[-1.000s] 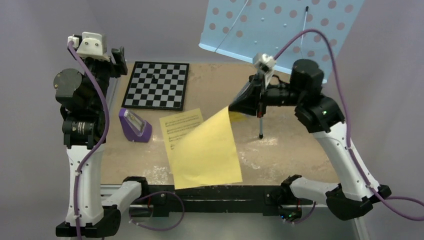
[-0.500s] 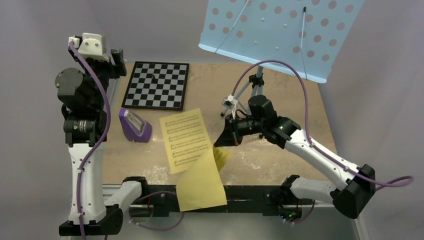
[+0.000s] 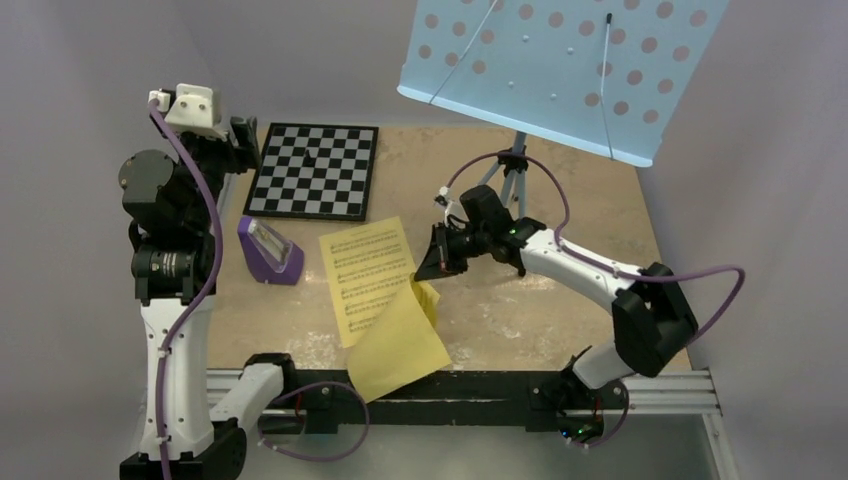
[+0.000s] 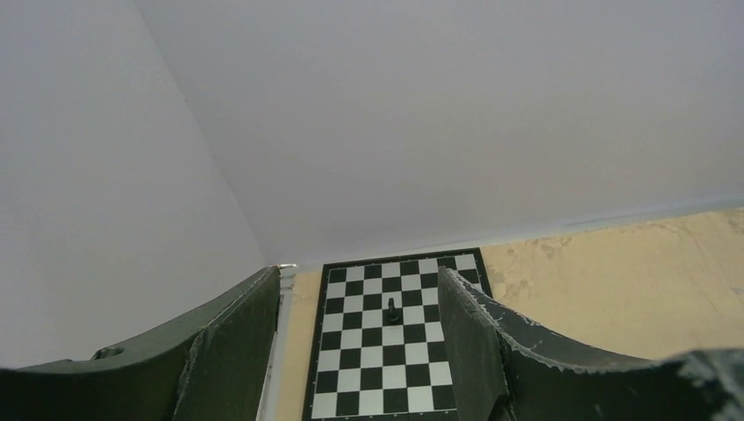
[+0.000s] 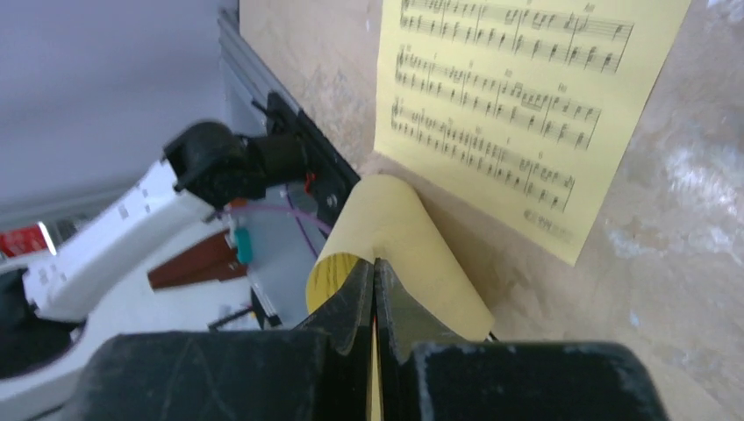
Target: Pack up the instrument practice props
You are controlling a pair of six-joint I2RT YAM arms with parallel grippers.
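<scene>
The yellow sheet [image 3: 402,348] is in my right claw [image 3: 428,276], which is clenched on its far edge. In the right wrist view the two fingers meet flat on the paper [image 5: 399,232] with no gap. The sheet curls over below the grip, and its near end hangs down over the near edge of the bench [image 3: 570,300].

Just to the left of it a printed sheet [image 3: 366,272] with music lines lies flat on the bench. The two papers touch or overlap at its near right corner. I cannot tell whether they are joined.

I judge this paper as very light and soft. It bends under its own weight, creases easily, and can slide out of a thin pinch. An edge or a corner is the only good place to take it. The flat sheet gives no lifted edge, so I think it would be harder to pick up.

Left of the papers stands the purple metronome [image 3: 268,250]. It looks small, rigid and easy to tip, so I would grip it across its sides. The blue music stand [image 3: 560,70] is at the far right, with its tray high above the bench. The checkerboard [image 3: 315,170] lies at the far left. My left claw [image 3: 240,130] hangs above it, released and empty.
</scene>
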